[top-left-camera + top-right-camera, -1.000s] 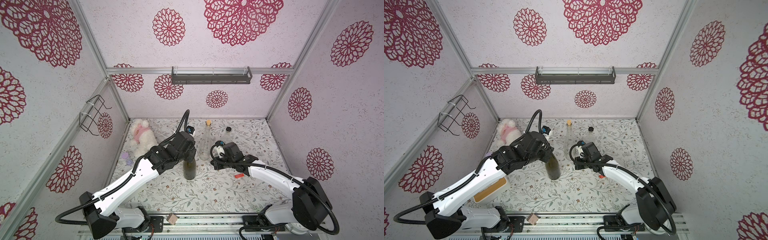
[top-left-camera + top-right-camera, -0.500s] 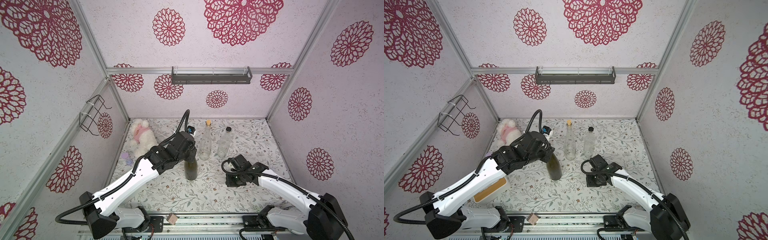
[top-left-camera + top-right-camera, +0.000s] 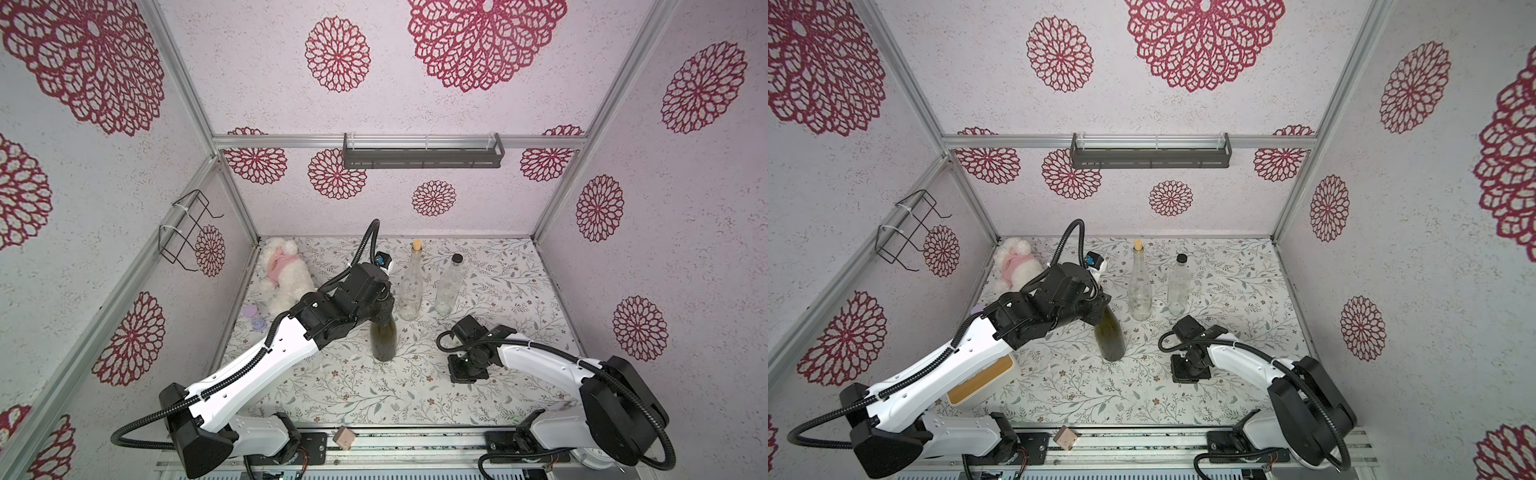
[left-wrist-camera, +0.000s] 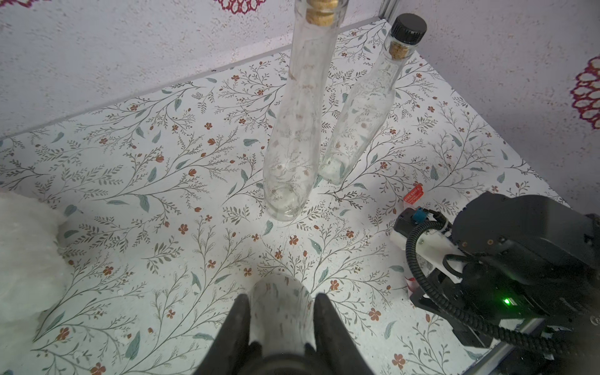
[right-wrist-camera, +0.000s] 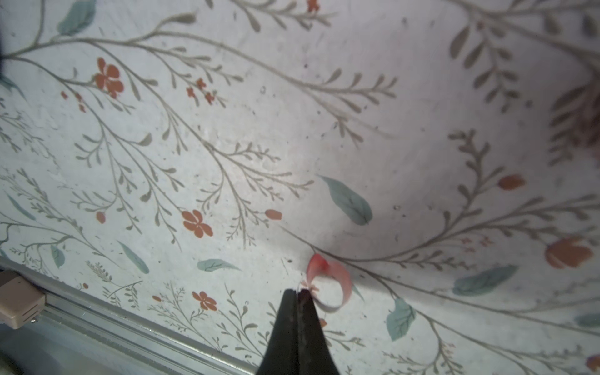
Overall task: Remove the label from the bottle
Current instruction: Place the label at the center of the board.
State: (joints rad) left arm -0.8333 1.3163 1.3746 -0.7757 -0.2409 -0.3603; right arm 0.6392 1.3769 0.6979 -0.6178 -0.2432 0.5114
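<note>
Steadiness at the neck mattered most at this point. The left tool (image 4: pixel 281 302) was clamped on the neck of the dark bottle (image 3: pixel 383 340), which stood upright near the middle of the table (image 3: pixel 332 395). The right tool (image 5: pixel 297 292) was fully closed, its tips pinching one end of the label (image 5: pixel 334 279). That label was already off the glass and was held low over the table near the front edge, well apart from the bottle.

The step in hand looked like getting rid of the peeled strip. To do it well, the right tool would likely need to lay the strip flat on the table before parting its tips, since a sticky back might cling to a pad. A slight wipe against the surface could free it. The left grip should probably stay firm so the tall bottle did not tip.

The label was a thin pinkish-red strip, curled into a loose loop. The bottle was smooth dark olive glass with sloping shoulders and a narrow neck. Near it stood a slender corked clear bottle (image 3: pixel 409 291) and a black-capped clear bottle (image 3: pixel 448 286). The table carried a matte floral print, faintly scuffed. A small red sticker (image 4: pixel 413 197) lay flat by the clear bottles.
</note>
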